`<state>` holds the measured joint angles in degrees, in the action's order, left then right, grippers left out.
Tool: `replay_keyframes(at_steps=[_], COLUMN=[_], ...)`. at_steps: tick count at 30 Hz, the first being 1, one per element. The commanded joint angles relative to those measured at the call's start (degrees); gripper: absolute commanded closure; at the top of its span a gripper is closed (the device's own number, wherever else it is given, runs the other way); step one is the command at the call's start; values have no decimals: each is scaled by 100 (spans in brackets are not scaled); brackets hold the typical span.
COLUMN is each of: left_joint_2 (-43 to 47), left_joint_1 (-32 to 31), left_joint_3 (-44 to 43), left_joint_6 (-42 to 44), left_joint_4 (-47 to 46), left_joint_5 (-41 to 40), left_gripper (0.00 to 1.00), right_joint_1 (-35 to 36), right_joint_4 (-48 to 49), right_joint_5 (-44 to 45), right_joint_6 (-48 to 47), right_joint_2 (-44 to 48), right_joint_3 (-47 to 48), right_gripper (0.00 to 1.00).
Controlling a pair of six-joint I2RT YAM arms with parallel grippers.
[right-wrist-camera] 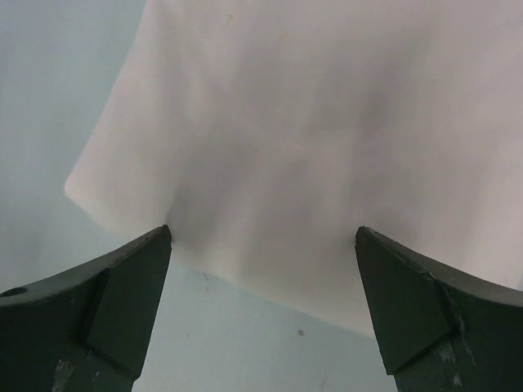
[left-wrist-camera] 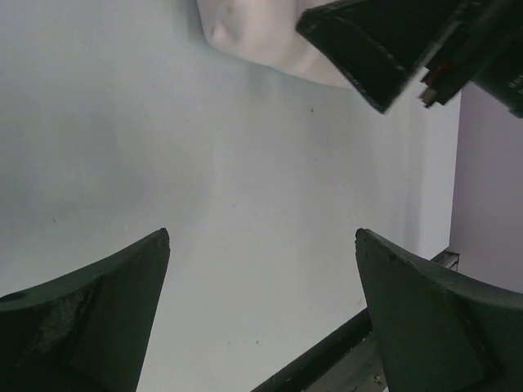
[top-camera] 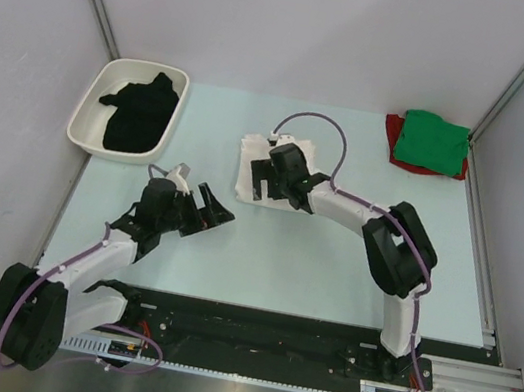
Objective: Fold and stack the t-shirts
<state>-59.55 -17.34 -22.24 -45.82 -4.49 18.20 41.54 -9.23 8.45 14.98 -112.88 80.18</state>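
Right, the white t-shirt (top-camera: 248, 158) lies folded mid-counter (top-camera: 311, 266), and my right pincer (right-wrist-camera: 261, 237) hangs over one edge of it, fingers spread, gripping nothing. The green t-shirt (top-camera: 432, 142) sits on the red t-shirt (top-camera: 391, 138) in the far right corner. The black t-shirt (top-camera: 141, 114) lies in the white tray (top-camera: 83, 119), far left. My left pincer (left-wrist-camera: 261, 237) is likewise released, above bare counter.

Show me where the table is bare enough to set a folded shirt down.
Bare: between the white shirt and the green shirt atop the red shirt; also the near middle strip between both arms. Crowded: the left, around the tray and left pincer.
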Motion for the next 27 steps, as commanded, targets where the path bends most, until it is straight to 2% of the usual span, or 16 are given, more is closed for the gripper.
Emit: replay_keyframes(at_steps=[1,5,9,14,17,21,27], left_joint_2=[259,189,31,110,163,-65,-1178], left_joint_1=[21,38,38,21,-120,-392,-1375], left_joint_3=[-202,-219,-211,-359,-921,-2193,-3845], left_joint_6=[205,223,153,135,459,1048,2619], left_joint_4=[369,361,239,334,922,2106,3111], left_joint_5=[-114,-88,26,79,-96,-527,-2072], left_gripper=[0,0,0,0,0,0,0], right_joint_1=[266,442,513,487,425,276,-382], right_joint_4=[124,-376,-711,-615,-544,-719,-1668], right_joint_5=[560,1333,1555,1660,1537,1633,1379], right_joint_6=[-48,-434,-417,-312,-250,-119,127], right_joint_2=[-532,-1173,-1403,-992,-359,572,1847], right_joint_3=[515,762,718,543,542,542,542], right_gripper=[0,0,0,0,0,0,0])
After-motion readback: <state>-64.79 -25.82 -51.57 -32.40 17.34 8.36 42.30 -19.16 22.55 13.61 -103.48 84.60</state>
